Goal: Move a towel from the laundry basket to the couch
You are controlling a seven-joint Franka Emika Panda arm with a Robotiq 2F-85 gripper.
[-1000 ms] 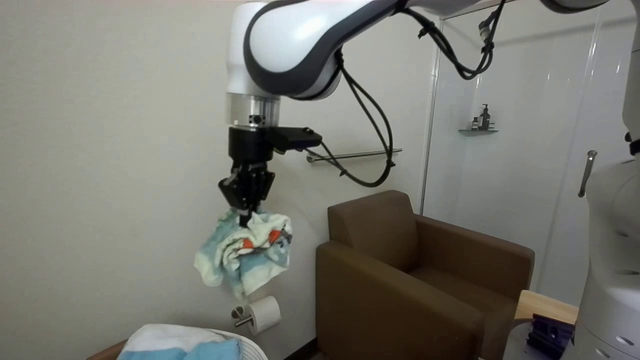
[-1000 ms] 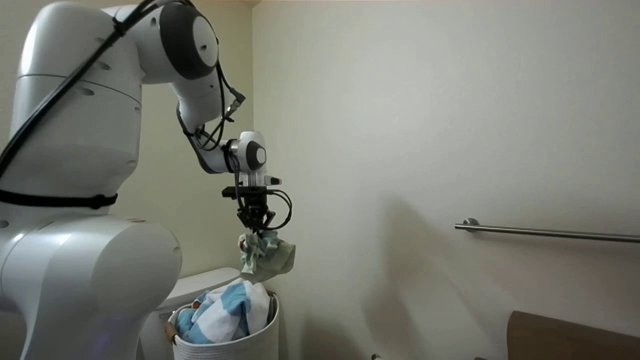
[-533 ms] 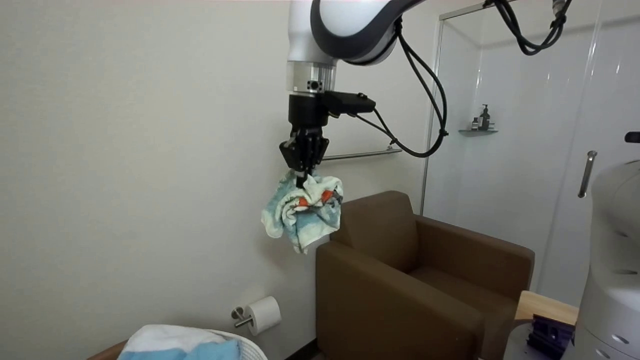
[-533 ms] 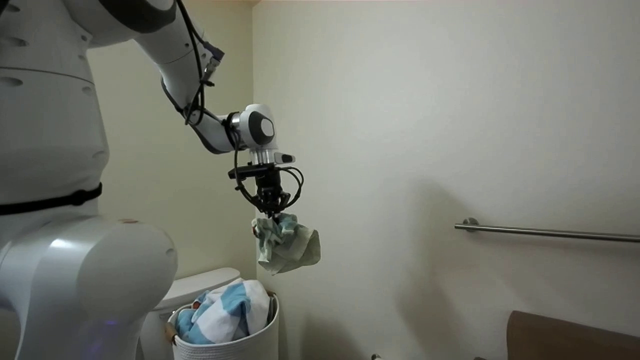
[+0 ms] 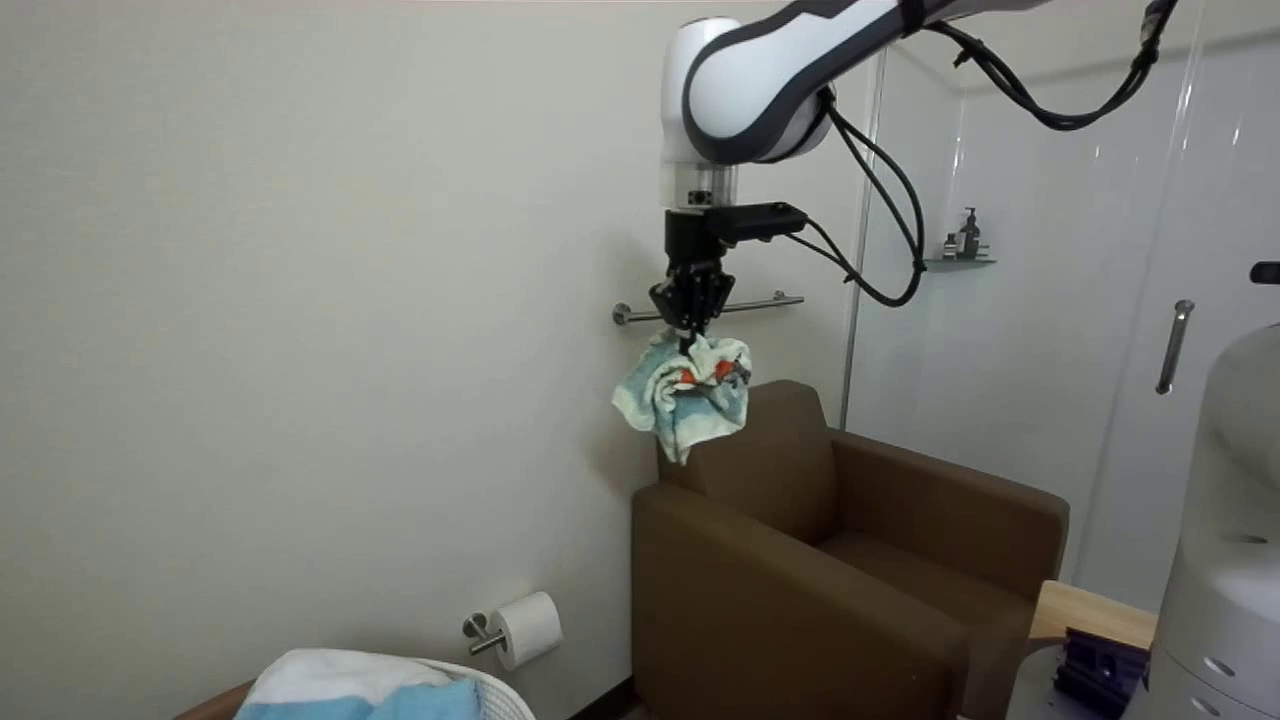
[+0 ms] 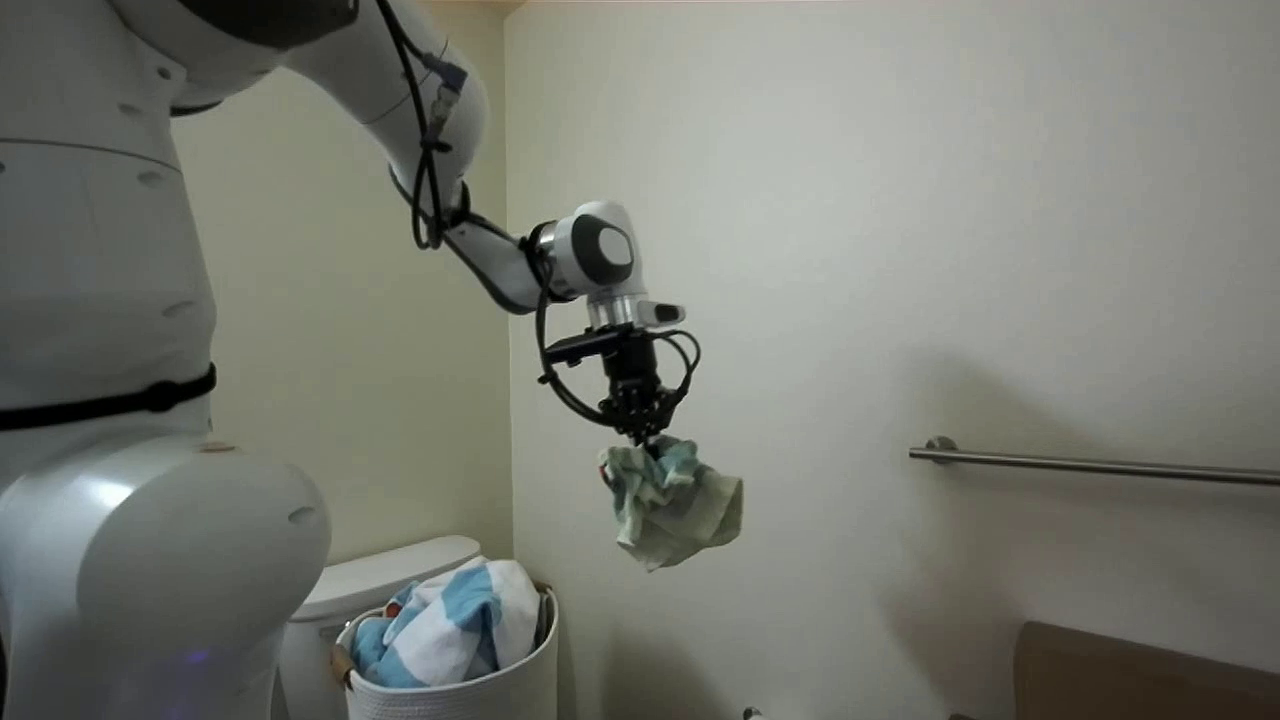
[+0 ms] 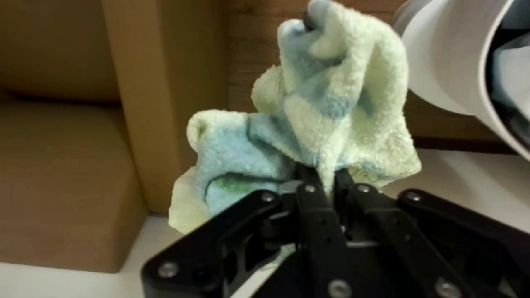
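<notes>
Presently aloft: towel (image 6: 673,512), one, pinched by a bunched fold in the tool (image 7: 325,176); in an exterior view, laundry basket (image 6: 500,702) toward eight o'clock, couch (image 6: 1130,680) toward four. Likely handles light, limp, soft, hardly slippery, unbreakable; best held by thick, gathered folds.

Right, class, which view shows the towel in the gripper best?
The wrist view: the towel looks largest, its folds and fuzzy texture clear. Both exterior views show it smaller, hanging below the gripper; its orange patches, hidden in the wrist view, show in an exterior view.
</notes>
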